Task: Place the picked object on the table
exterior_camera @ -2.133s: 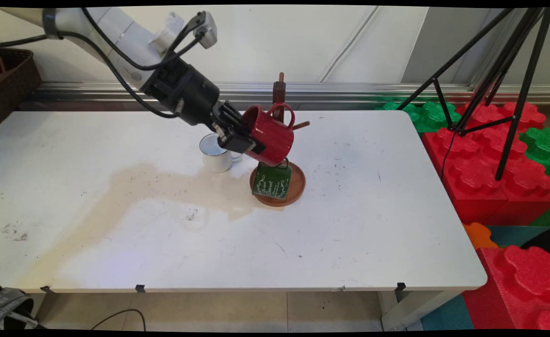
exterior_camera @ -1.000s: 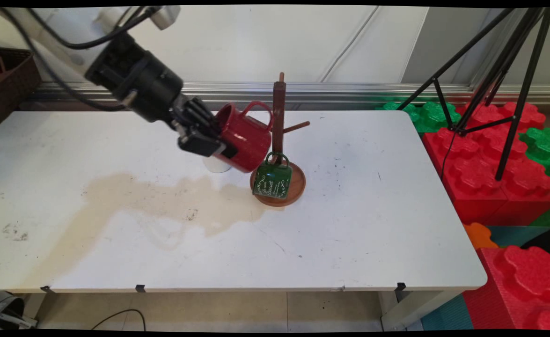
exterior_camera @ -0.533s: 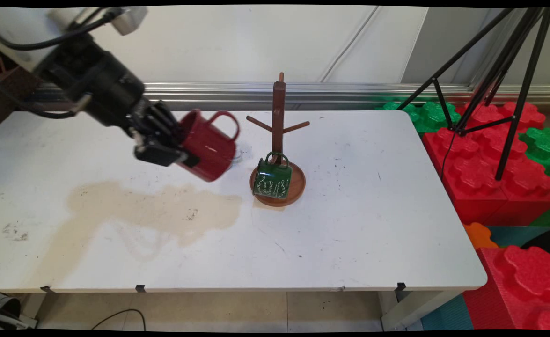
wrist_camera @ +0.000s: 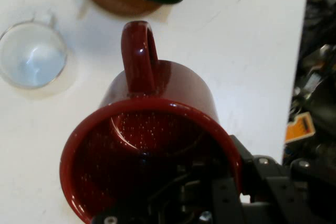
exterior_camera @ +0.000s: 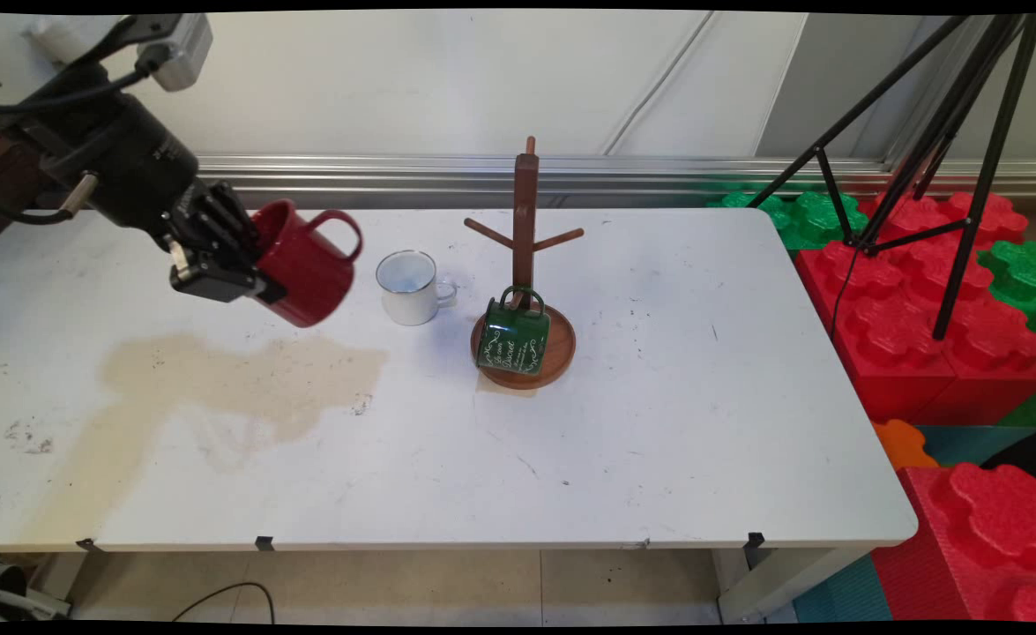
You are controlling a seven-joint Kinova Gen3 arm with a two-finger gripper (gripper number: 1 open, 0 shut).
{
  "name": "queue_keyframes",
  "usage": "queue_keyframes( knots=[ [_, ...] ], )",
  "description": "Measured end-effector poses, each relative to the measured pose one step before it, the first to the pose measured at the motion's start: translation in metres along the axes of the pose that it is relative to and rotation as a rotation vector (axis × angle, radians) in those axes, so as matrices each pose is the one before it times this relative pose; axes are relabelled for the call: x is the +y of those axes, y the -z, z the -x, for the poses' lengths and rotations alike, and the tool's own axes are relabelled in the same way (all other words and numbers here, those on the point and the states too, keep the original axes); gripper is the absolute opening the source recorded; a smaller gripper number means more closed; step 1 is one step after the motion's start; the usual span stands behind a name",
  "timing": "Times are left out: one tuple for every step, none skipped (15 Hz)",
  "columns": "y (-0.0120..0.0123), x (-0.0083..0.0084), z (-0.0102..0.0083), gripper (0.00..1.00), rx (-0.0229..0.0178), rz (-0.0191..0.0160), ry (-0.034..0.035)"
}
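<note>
Gripper (exterior_camera: pixel 234 265) clenched on red mug (exterior_camera: pixel 304 262) rim, tilted, above bench (exterior_camera: pixel 659 441) left side. Rim-only grip: could slip, drop near white mug (exterior_camera: pixel 407 287).

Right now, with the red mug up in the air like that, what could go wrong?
1. The hand pinches the red mug by its rim only, tilted above the table; it may slip and drop.
2. The white mug stands just beside it; a sideways swing could knock it over.
3. Beyond that, the green mug hangs low on the wooden mug tree; a bump might unhook it.
</note>
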Motion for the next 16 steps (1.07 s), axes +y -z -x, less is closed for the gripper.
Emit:
queue_keyframes(
  knots=[
    [-0.00247,-0.00705,0.00366,0.0,-0.02273,-0.0136,-0.00395],
    [-0.00291,-0.00594,0.00239,0.0,-0.018,-0.01065,-0.00333],
    [-0.00447,-0.00686,0.00209,0.0,-0.02004,-0.01334,-0.0001],
    [-0.0052,-0.00685,0.00197,0.0,-0.01936,-0.01457,0.0039],
    [-0.0058,-0.0063,0.00226,0.0,-0.01871,-0.01364,0.00785],
    [-0.00551,-0.00533,0.00149,0.0,-0.01599,-0.01221,0.00778],
    [-0.00677,-0.00586,0.00175,0.0,-0.01709,-0.01517,0.01061],
    [-0.00702,-0.00528,0.00157,0.0,-0.01573,-0.01415,0.01156],
    [-0.0066,-0.00418,0.00104,0.0,-0.01284,-0.00959,0.01044],
    [-0.00781,-0.00452,0.00067,0.0,-0.0138,-0.00984,0.00966],
    [-0.00795,-0.0042,0.00015,0.0,-0.01256,-0.0079,0.00827],
    [-0.00706,-0.00325,-0.00019,0.0,-0.01023,-0.00511,0.00646],
    [-0.00816,-0.00348,-0.00086,0.0,-0.01041,-0.00448,0.00669],
    [-0.00816,-0.00321,-0.0014,0.0,-0.01014,-0.00292,0.00474],
    [-0.00692,-0.00234,-0.0012,0.0,-0.00797,-0.00096,0.00279],
    [-0.00824,-0.00263,-0.00229,0.0,-0.00791,-0.00097,0.00272]
  ],
)
